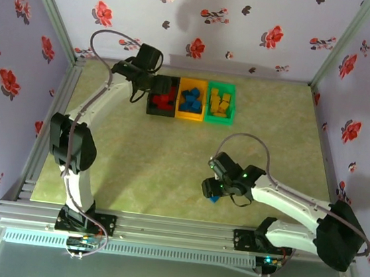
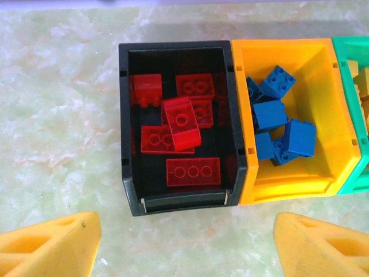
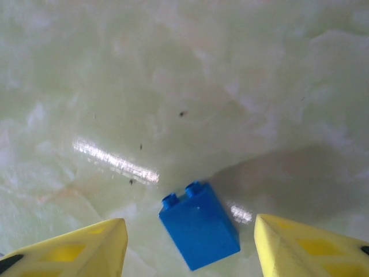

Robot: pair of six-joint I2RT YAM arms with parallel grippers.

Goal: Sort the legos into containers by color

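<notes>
Nearest the arm bases, the right claw (image 3: 190, 231) hangs low over the pale green marbled worktop (image 3: 173, 86) with its two yellow fingers (image 3: 86, 248) spread wide apart and gripping nothing. A small blue plastic brick (image 3: 199, 234) lies on the worktop in the gap between them, roughly midway, with bare surface on both sides, so neither finger touches it. In the right wrist view its two studs sit at the far end and point away from the camera toward the picture's upper left. Its long axis runs on a slant from lower right to upper left, skewed to the line between the fingers rather than square to it. From the top camera the same brick (image 1: 213, 198) shows as a blue speck under the right claw (image 1: 213, 195), toward the near right of the worktop and well apart from the bins. At the far end, three bins stand touching in a row. The left claw (image 2: 187, 234) hovers above the black plastic bin (image 2: 124, 115), fingers wide apart and empty. That bin holds red bricks (image 2: 181, 121) lying flat and tilted at mixed angles. Beside it the orange plastic bin (image 2: 323, 86) holds a heap of blue bricks (image 2: 271, 112), and beyond that the green plastic bin (image 2: 349, 43) holds yellow-orange bricks (image 1: 221, 104).
</notes>
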